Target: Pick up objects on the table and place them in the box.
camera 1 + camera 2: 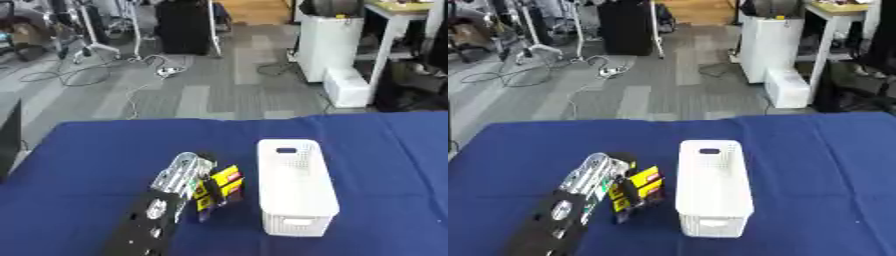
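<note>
A white perforated box [296, 186] stands lengthwise on the blue table [114, 150], a little right of centre. Just left of it my left hand [185, 175] reaches in from the lower left, its fingers curled round a yellow and black packet [220, 187]. The packet is tilted and sits beside the box's left wall, outside the box. Whether it rests on the cloth or hangs just above it I cannot tell. My right hand shows in neither view.
Beyond the table's far edge lies grey floor with cables [131, 75], a black stand [184, 25] and a white cabinet [337, 50]. Blue cloth stretches to the right of the box [815, 170] and behind it.
</note>
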Robot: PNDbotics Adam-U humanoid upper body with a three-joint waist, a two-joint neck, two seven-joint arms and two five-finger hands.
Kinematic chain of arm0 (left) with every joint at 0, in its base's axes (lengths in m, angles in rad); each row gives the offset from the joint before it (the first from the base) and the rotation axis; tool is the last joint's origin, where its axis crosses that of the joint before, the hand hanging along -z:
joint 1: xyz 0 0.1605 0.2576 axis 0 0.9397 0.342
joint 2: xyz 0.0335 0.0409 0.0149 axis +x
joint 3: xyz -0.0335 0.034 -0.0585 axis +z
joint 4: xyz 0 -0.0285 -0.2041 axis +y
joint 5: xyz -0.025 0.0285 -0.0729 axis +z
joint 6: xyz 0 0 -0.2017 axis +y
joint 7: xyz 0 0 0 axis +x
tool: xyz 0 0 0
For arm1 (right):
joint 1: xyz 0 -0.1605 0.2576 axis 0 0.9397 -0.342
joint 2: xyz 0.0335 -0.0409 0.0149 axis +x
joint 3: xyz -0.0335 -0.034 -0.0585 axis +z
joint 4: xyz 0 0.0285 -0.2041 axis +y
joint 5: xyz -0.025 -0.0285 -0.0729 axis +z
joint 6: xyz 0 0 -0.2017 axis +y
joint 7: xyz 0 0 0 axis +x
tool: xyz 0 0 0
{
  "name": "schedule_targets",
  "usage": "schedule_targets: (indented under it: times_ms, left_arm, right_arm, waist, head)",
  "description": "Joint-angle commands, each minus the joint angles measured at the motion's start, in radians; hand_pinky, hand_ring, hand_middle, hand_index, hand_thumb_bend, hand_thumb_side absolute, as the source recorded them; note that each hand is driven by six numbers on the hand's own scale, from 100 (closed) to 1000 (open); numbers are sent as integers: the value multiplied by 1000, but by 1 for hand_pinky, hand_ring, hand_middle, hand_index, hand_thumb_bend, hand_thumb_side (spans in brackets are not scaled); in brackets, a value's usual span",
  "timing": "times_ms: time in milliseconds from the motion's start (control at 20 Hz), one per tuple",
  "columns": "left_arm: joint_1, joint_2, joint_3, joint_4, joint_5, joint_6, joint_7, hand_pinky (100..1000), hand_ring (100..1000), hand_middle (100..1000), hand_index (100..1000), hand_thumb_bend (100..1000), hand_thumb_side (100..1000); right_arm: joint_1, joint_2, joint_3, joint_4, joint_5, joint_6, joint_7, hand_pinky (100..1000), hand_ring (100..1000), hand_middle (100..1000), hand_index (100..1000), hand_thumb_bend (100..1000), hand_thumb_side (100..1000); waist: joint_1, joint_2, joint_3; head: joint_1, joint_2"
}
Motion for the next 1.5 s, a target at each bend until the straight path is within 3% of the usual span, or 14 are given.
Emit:
schedule_targets:
  times_ms: [50, 1050, 1500]
  left_arm:
    - [-23, 12, 5, -37, 16, -10, 19, 100, 151, 304, 385, 415, 372]
    - [-139, 37, 4, -114, -22, -35, -14, 100, 150, 299, 374, 399, 343]
    - [-191, 29, -13, -183, -64, -78, -31, 100, 152, 298, 368, 400, 334]
  right_arm:
    - [-11, -24, -8, -13, -1, 1, 1, 254, 464, 543, 545, 100, 1000]
    - [-6, -25, -6, -13, -4, 1, 6, 255, 465, 543, 545, 100, 1000]
    - [-6, -28, -5, -13, -7, 3, 7, 255, 465, 543, 545, 100, 1000]
  waist:
    - [-5, -7, 0]
    - [-5, -13, 0]
    - [-4, -17, -1]
  head:
    - [0, -11]
    - [13, -11]
    - [19, -6]
